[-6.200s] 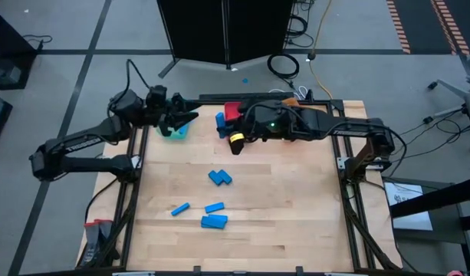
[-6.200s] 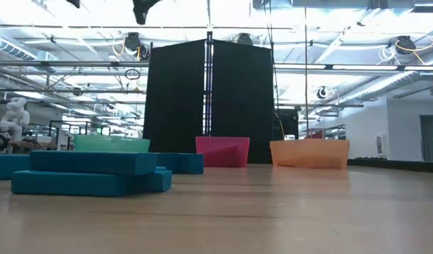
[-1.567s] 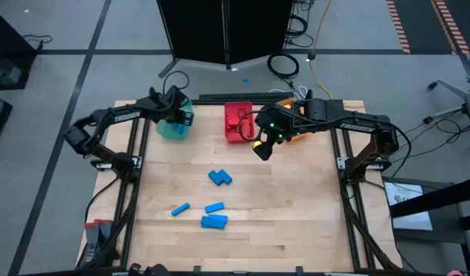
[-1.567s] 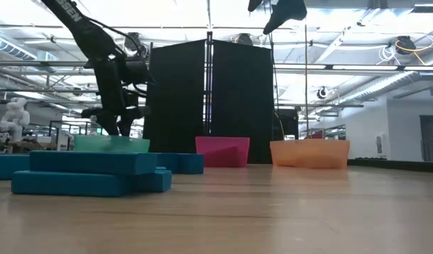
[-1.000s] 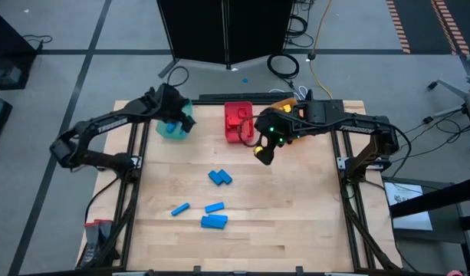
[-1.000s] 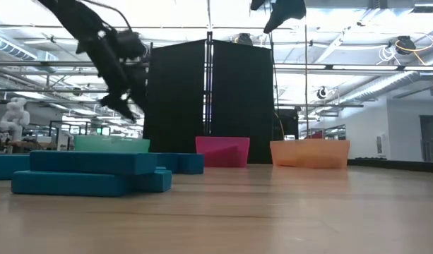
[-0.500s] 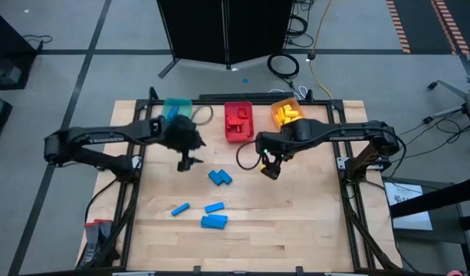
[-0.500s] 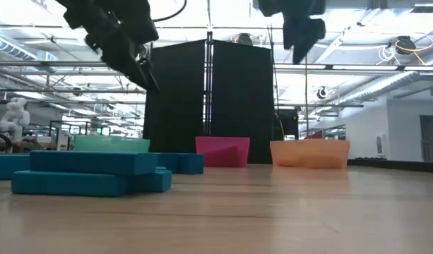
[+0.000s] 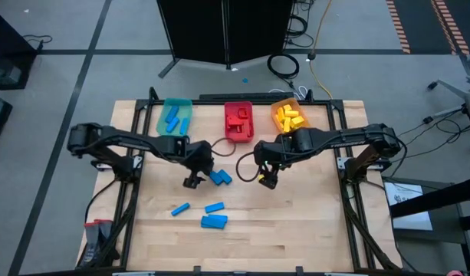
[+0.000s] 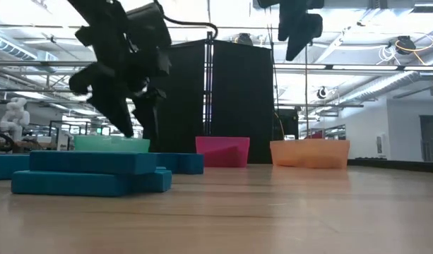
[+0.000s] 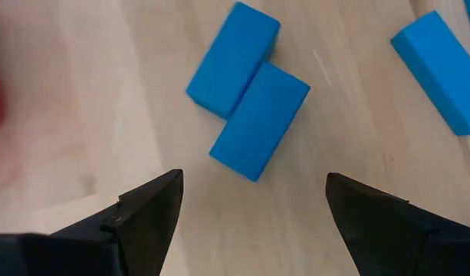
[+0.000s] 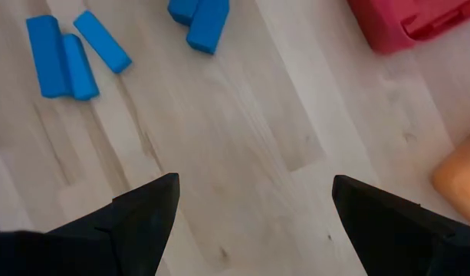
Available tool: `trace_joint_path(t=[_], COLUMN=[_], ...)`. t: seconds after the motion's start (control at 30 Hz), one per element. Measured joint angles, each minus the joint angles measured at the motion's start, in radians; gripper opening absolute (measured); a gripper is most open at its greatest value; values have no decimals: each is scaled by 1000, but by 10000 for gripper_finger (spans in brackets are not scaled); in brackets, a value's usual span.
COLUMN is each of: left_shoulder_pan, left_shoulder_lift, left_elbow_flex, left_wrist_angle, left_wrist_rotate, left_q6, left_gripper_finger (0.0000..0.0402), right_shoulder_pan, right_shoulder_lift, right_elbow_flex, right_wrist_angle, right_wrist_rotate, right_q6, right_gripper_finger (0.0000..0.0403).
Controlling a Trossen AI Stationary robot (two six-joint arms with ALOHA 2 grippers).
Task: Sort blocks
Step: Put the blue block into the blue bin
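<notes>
Several blue blocks lie flat on the wooden table: a pair side by side (image 9: pixel 220 177) (image 11: pixel 248 92) mid-table and four nearer the front (image 9: pixel 180 208) (image 9: pixel 214 207) (image 9: pixel 214 221). My left gripper (image 9: pixel 192 182) (image 11: pixel 254 207) hangs open, pointing steeply down, just left of the pair and above it. My right gripper (image 9: pixel 269 180) (image 12: pixel 254 222) hangs open higher up, to the right of the pair, over bare wood. Neither holds anything.
Three bins stand along the far edge: teal (image 9: pixel 175 115) with blue blocks, red (image 9: pixel 238 120) with red blocks, orange (image 9: pixel 289 115) with yellow blocks. A dark cable (image 9: pixel 242 157) loops between the arms. Bare wood lies to the right and along the near edge.
My left gripper has swung from over the teal bin toward the table's middle and near side, sinking and rolling about its own axis, and now hangs by the blue pair. My right gripper has come a little nearer and lower. The left stays open and the right has opened; no block has moved.
</notes>
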Motion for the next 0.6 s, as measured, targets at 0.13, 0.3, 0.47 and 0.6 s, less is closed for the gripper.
trace_joint_path(t=[0.13,0.3,0.47,0.6], left_shoulder_pan=[-34,-51,-46,-38], left_shoulder_lift=[66,135,208,238], left_elbow_flex=[0,0,2,5], left_wrist_angle=[75,156,153,156], left_wrist_rotate=[0,-8,-35,-22], left_q6=[1,-1,-10,-34], left_gripper_finger=[327,327,327,312], right_shoulder_pan=[0,0,1,8], right_shoulder_lift=[0,0,0,0], right_elbow_flex=[0,0,0,0], right_wrist_angle=[8,9,9,9], right_wrist_rotate=[0,0,0,0], right_q6=[5,9,33,35], right_gripper_finger=[338,338,338,338])
